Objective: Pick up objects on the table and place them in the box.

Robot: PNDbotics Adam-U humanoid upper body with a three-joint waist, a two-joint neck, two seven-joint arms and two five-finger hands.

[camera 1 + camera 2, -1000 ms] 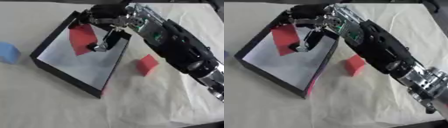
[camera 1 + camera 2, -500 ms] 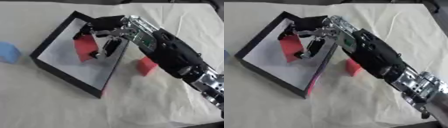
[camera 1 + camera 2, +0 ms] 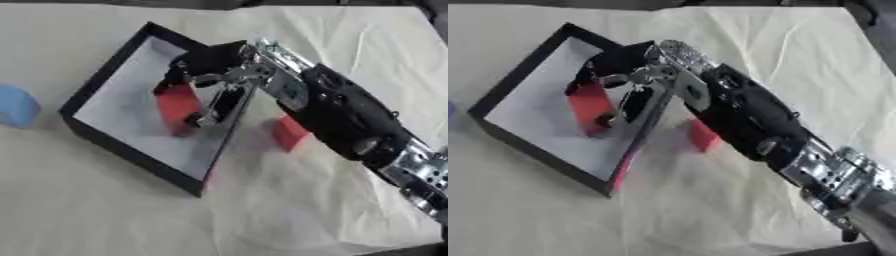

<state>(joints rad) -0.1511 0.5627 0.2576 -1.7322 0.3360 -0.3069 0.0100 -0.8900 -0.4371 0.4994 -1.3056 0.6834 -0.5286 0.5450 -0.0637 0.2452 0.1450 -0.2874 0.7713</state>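
right hand: my right hand [image 3: 214, 82] reaches from the near right over the right wall of the shallow black box with the white floor [image 3: 105, 80], fingers curled round the red cube [image 3: 179, 107].
held block: standing on edge inside the box, low end on or just above the floor; can't tell which. Held upright so it clears the wall.
second red block: small red cube [image 3: 289, 132] on the cream cloth-covered table [image 3: 131, 210], just right of the box, partly under my forearm. Not yet boxed.
blue object: rounded light blue piece [image 3: 16, 106] at the left edge, well apart from the box.
left hand: not visible.
step: judging this as placing; release is next.
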